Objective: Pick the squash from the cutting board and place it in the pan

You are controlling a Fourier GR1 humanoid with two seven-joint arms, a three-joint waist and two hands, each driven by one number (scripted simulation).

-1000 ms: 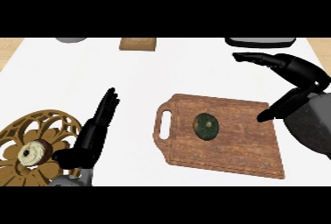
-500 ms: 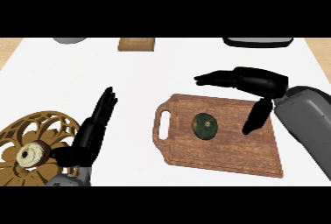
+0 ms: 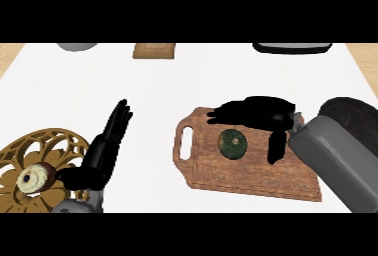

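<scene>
- Right hand (image 3: 260,114): released, holding nothing. It hangs over the far end of the cutting board (image 3: 244,181) with its fingers (image 3: 221,116) reaching toward the view's left and its thumb (image 3: 277,147) pointing down toward the view's lower edge.
- Fingers and thumb stand well apart, forming an open bracket — fingers along the top, thumb along the right.
- Squash (image 3: 232,144): a dark green oval lying flat on the cutting board, inside that bracket. It sits just below the fingers and just left of the thumb, and nearly all of its outline is in view. Contact between the hand and the squash cannot be told from this view.
- Right forearm (image 3: 336,162): grey, entering from the lower right and covering the board's right edge.
- Cutting board: brown wood, with its handle slot (image 3: 184,148) on the side toward the view's left, lying slightly skewed on the white surface (image 3: 184,82).
- Pan (image 3: 291,48): dark, at the surface's far right edge with only its near rim showing — well apart from the board and the squash.
- Left hand (image 3: 103,150): relaxed, with straight fingers pointing away from the robot, resting left of the board and gripping nothing.
- Gold openwork disc (image 3: 33,176): at the lower left, just beside the left hand.
</scene>
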